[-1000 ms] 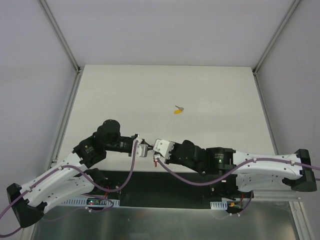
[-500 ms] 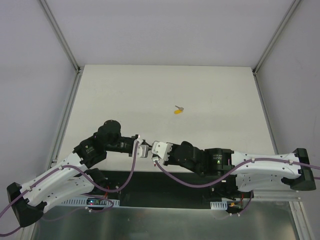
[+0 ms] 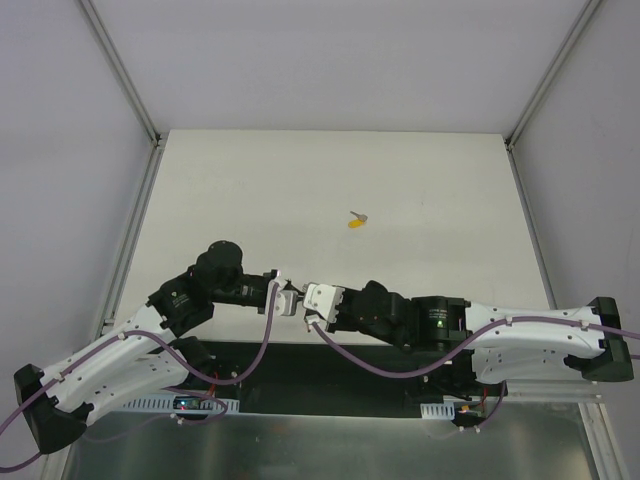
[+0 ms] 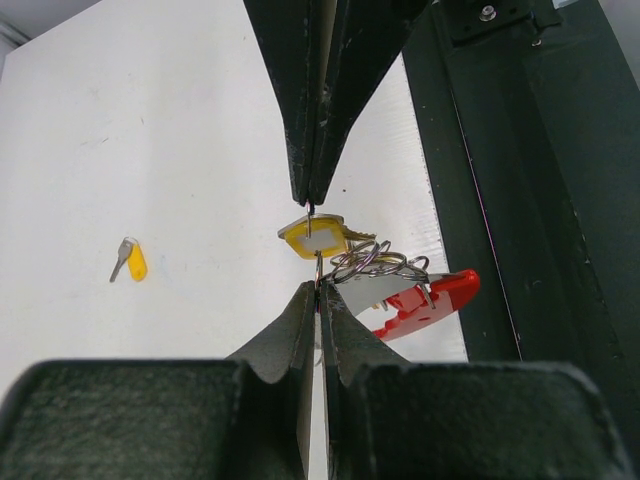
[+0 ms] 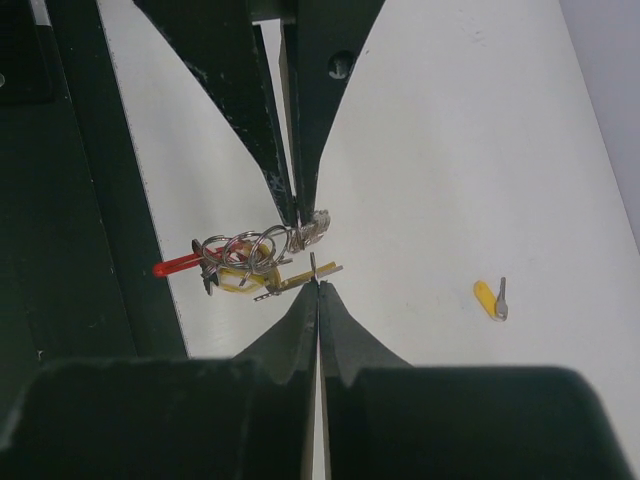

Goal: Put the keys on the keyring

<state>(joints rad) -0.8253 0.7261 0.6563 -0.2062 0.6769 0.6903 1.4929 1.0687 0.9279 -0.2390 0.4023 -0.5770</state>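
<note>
The left tool [image 4: 318, 292] was pinched shut on the keyring [image 4: 425, 300] and the right tool [image 5: 316, 290] on the held key [image 4: 312, 238], tips meeting at the worktop's [image 3: 250, 180] 6 o'clock edge. Threading looked unfinished, and a loose key [image 3: 357, 220] lay at 1 o'clock. Bare worktop spread toward 12 o'clock, with the dark rail [image 4: 520, 200] close by.

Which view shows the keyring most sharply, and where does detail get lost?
Left wrist: keyring and held key sharp, even light. Right wrist: both crisp, loose key small but clear. Top external: loose key a tiny speck, keyring indiscernible.
</note>
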